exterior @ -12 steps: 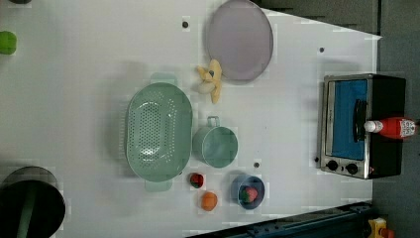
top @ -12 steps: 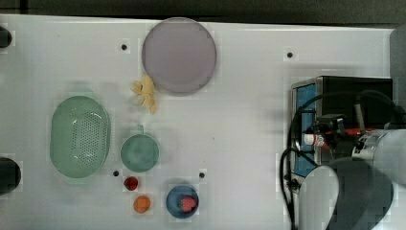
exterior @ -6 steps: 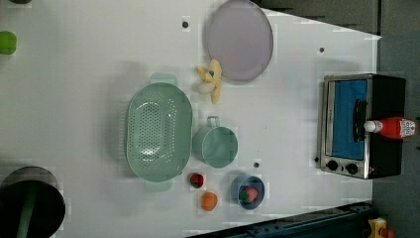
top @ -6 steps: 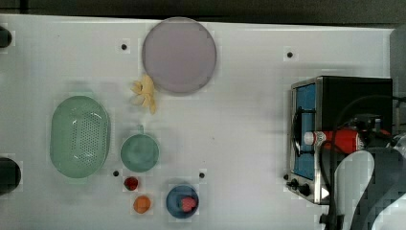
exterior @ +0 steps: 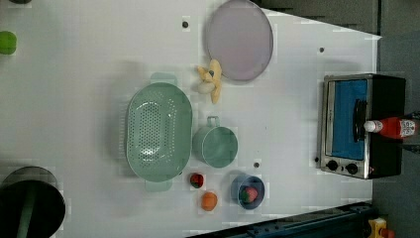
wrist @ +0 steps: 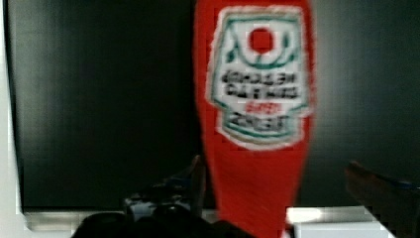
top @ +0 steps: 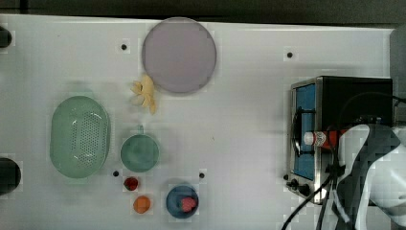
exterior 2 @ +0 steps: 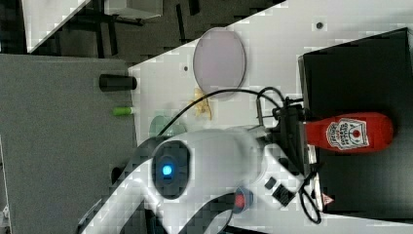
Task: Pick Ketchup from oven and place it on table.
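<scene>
Top view: ketchup (top: 320,139) lies on top of the oven (top: 354,103), cap toward the oven's glass door; the white arm (top: 373,177) covers the bottle's far end. Oven stands on the table (top: 239,120).

Left view: ketchup (exterior: 391,127) rests across the oven (exterior: 364,124) roof, cap over the door edge. Green cup (exterior: 215,145) and colander (exterior: 158,131) sit well apart from the oven.

Right view: ketchup (exterior 2: 348,132) on the black oven (exterior 2: 360,73) top, gripper (exterior 2: 297,139) at its cap end.

Wrist view: ketchup (wrist: 255,114) lies between the wide-spread fingers (wrist: 198,178), neither touching it.
</scene>
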Robot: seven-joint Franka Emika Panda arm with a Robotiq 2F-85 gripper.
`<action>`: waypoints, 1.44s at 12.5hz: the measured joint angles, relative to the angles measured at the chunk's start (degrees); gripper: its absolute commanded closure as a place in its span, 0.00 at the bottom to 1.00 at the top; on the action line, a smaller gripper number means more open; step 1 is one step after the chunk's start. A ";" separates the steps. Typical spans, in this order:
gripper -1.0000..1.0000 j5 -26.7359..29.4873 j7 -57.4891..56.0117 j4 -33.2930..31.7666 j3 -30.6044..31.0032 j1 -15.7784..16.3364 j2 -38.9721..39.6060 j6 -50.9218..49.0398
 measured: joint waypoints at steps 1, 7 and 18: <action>0.00 1.02 0.00 0.62 -0.62 0.10 2.09 2.83; 0.00 2.12 0.00 2.07 -0.81 -1.81 6.68 6.83; 0.36 1.79 0.00 2.91 -1.29 -1.93 7.62 6.69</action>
